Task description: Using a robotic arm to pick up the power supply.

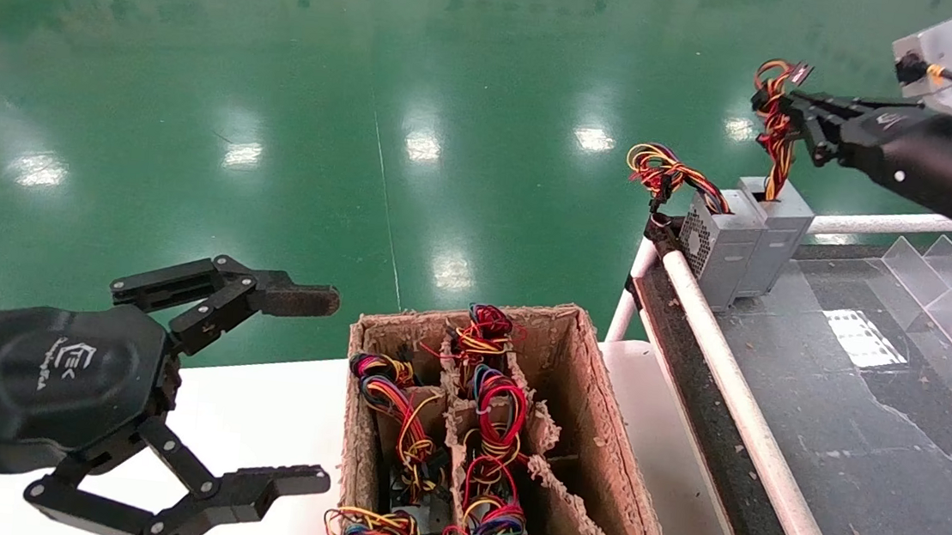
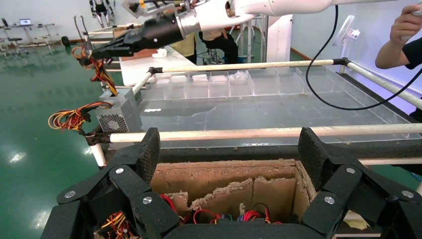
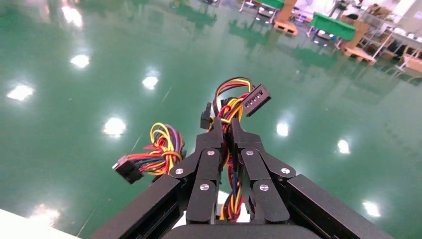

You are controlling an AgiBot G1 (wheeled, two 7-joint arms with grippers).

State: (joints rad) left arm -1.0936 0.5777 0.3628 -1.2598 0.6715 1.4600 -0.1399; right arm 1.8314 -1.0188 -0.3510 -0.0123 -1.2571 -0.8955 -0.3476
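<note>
Fingers of the right gripper [image 1: 787, 105] pinch the wire bundle [image 1: 773, 143] above the power supply [image 1: 776, 233], which stands on the surface edge. Wires are limp, the box heavy: gripping its rigid sides seems safer. Left gripper [image 1: 319, 383] hangs open.

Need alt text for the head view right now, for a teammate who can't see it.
The right gripper is shut on the wire bundle of the power supply, which stands on the pipe-framed table beside a vented grey box. The left gripper hangs open beside a cardboard box.
</note>
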